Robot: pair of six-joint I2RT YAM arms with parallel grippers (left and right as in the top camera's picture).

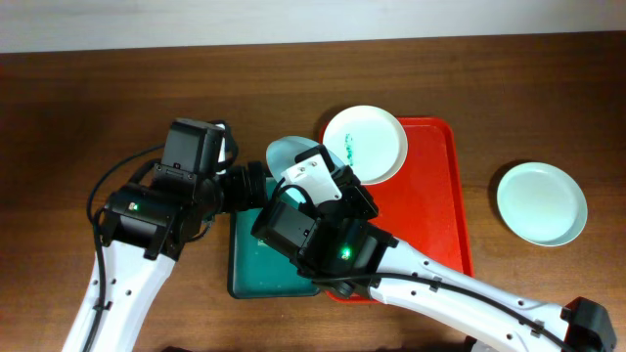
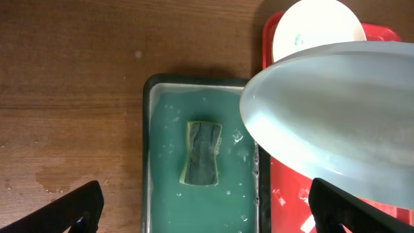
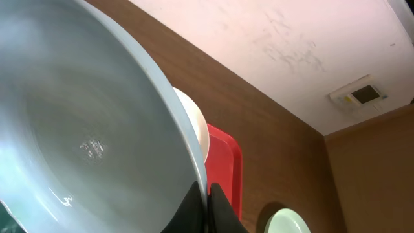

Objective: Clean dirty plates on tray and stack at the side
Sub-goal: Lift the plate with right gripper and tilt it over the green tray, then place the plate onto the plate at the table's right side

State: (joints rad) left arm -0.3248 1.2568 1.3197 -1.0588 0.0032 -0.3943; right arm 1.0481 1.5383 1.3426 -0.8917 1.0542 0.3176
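My right gripper [image 3: 207, 197] is shut on the rim of a wet pale plate [image 3: 84, 129] and holds it tilted over the green sponge tray [image 1: 240, 279]. In the overhead view this plate [image 1: 287, 154] shows beside the right gripper [image 1: 311, 179]. It also fills the right of the left wrist view [image 2: 336, 116]. My left gripper [image 2: 207, 217] is open and empty above the sponge tray, also seen from overhead [image 1: 246, 186]. A plate with a teal smear [image 1: 364, 144] lies at the far end of the red tray [image 1: 445, 196]. A clean plate [image 1: 541, 202] lies on the table to the right.
A green-and-yellow sponge [image 2: 200, 154] lies in soapy water in the sponge tray [image 2: 152, 162]. The red tray [image 2: 284, 194] touches its right side and carries the smeared plate [image 2: 317, 26]. The table's far edge meets a pale wall.
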